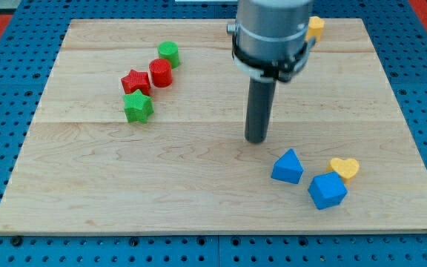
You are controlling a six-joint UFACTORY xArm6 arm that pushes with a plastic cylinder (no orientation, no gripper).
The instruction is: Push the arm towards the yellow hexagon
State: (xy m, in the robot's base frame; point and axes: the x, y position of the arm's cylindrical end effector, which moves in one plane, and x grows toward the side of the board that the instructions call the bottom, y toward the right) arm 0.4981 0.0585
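Note:
The yellow hexagon (316, 27) lies at the view's top, right of centre, partly hidden behind the arm's grey body. My tip (256, 139) rests on the wooden board (199, 185) near its middle, well below the hexagon and slightly to its left. A blue triangular block (288, 166) lies just below and right of my tip, apart from it.
A blue cube (326, 190) and a yellow heart (345, 168) sit at the lower right. At the upper left lie a green cylinder (168, 53), a red cylinder (161, 73), a red star (135, 81) and a green star (138, 107).

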